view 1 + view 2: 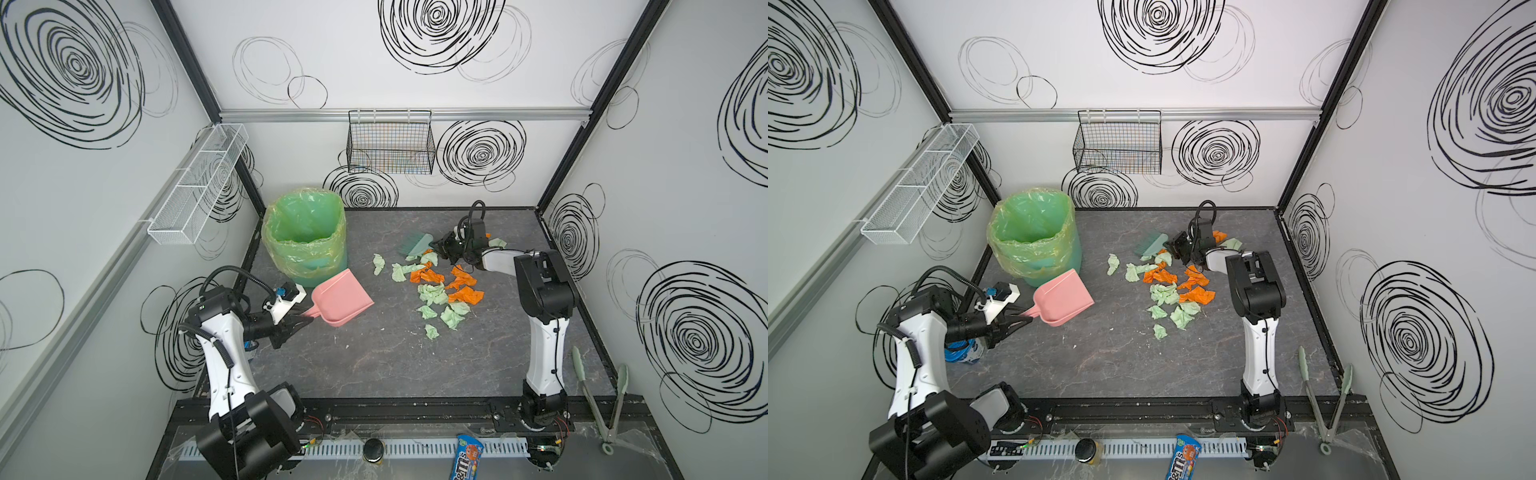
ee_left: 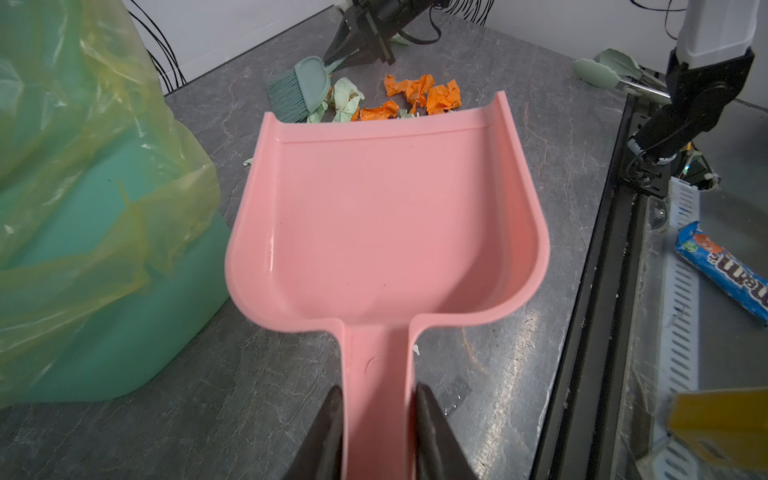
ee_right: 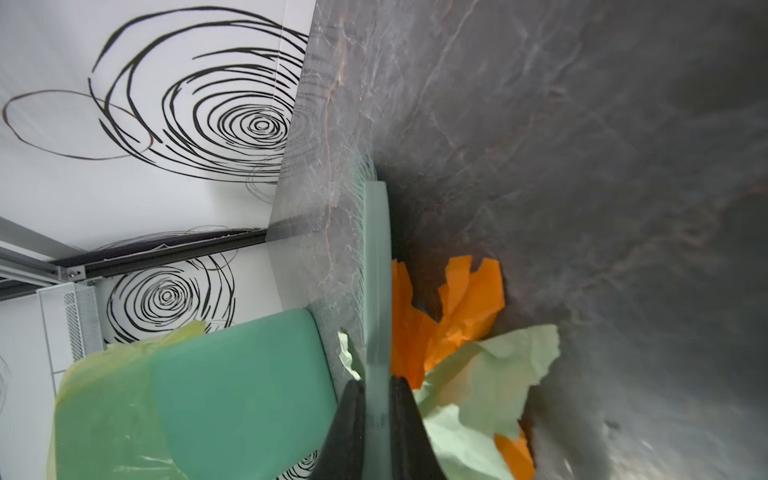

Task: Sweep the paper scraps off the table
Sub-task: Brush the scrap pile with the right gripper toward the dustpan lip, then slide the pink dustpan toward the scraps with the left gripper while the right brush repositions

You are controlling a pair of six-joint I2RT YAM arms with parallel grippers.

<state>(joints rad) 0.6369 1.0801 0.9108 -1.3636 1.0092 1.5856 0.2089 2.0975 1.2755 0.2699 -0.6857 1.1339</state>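
Several orange and pale green paper scraps [image 1: 436, 291] [image 1: 1167, 293] lie bunched right of the middle of the dark grey table [image 1: 374, 365]. My left gripper [image 1: 305, 318] [image 2: 378, 388] is shut on the handle of a pink dustpan [image 1: 340, 301] [image 2: 386, 216]. The pan is empty and its mouth faces the scraps. My right gripper [image 1: 436, 245] [image 3: 378, 382] is shut on the handle of a green brush [image 1: 413, 243] [image 3: 376, 266] at the far edge of the pile. The brush bristles point left. Orange and green scraps [image 3: 469, 332] lie right beside it.
A green bin with a green liner [image 1: 305, 237] stands at the back left, just behind the dustpan. Green tongs [image 1: 598, 395] lie at the front right edge. A blue candy packet [image 1: 467, 455] and a black-lidded jar [image 1: 374, 449] sit on the front ledge.
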